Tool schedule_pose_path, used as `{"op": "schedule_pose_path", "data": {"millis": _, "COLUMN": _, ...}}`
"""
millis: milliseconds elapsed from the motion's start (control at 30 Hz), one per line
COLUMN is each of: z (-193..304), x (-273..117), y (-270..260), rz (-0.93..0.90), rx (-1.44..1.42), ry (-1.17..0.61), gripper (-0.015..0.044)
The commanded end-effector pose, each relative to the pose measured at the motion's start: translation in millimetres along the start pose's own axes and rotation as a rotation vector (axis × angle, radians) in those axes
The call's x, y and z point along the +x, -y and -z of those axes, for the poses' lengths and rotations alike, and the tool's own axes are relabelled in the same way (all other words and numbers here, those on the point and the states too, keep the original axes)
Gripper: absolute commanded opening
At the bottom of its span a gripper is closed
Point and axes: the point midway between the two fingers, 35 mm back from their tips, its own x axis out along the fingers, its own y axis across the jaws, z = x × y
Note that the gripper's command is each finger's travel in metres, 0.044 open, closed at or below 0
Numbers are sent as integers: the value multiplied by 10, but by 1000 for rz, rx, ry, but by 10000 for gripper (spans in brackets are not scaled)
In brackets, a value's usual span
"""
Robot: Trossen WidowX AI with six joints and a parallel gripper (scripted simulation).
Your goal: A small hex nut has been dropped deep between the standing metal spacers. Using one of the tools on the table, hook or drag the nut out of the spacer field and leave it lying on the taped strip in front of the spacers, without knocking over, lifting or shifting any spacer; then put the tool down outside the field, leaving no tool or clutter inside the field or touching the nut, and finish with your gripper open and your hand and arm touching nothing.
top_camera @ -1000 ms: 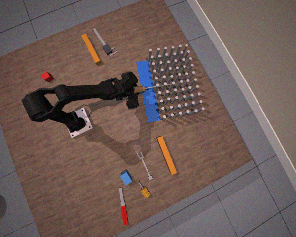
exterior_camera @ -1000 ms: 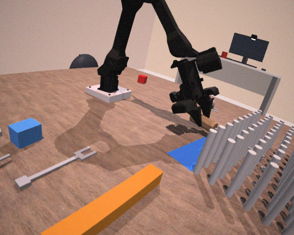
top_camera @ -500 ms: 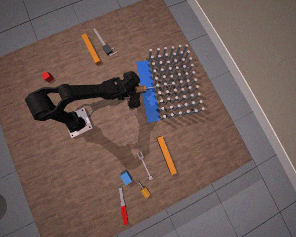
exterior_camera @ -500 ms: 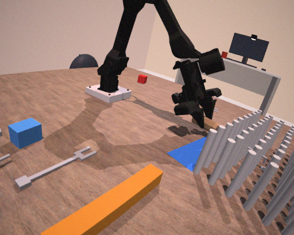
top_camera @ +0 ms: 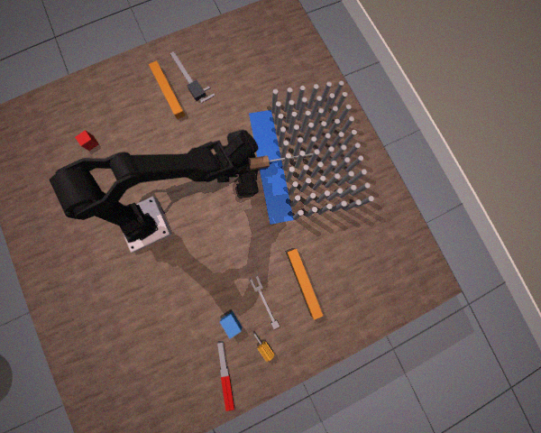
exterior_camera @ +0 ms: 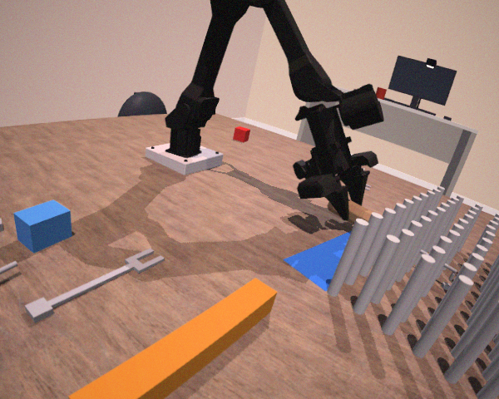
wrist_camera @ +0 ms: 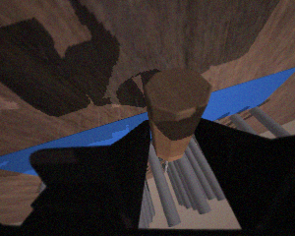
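My gripper (top_camera: 253,162) (exterior_camera: 353,209) (wrist_camera: 170,123) is shut on the wooden handle (top_camera: 261,162) (wrist_camera: 177,93) of a thin metal tool, above the blue taped strip (top_camera: 262,128) (exterior_camera: 314,259) (wrist_camera: 241,98). The tool's rod (top_camera: 277,160) reaches from the handle across the strip and in among the standing grey spacers (top_camera: 300,213) (exterior_camera: 342,262) (wrist_camera: 164,187). The spacers in view stand upright. A small grey shape (exterior_camera: 446,284) shows low between spacers near the rod's far end; I cannot tell whether it is the hex nut or the tool's tip. The nut is not clearly visible in the other views.
Orange bars (top_camera: 166,88) (top_camera: 305,284) (exterior_camera: 176,343) lie on both sides. A caliper (top_camera: 196,89), forked tool (top_camera: 266,302) (exterior_camera: 91,285), yellow-handled screwdriver (top_camera: 265,351), red-handled tool (top_camera: 226,391), blue block (top_camera: 231,324) (exterior_camera: 43,225) and red cube (top_camera: 87,140) (exterior_camera: 241,134) lie farther off.
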Motion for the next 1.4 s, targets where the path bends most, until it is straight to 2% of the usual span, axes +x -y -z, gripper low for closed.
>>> {"op": "schedule_pose_path", "data": {"millis": 0, "z": -13, "x": 29, "y": -4, "rz": 4, "rx": -6, "ry": -2, "gripper": 0}}
{"op": "schedule_pose_path", "data": {"millis": 1367, "z": -204, "x": 38, "y": -53, "rz": 1, "rx": -2, "ry": -1, "gripper": 0}}
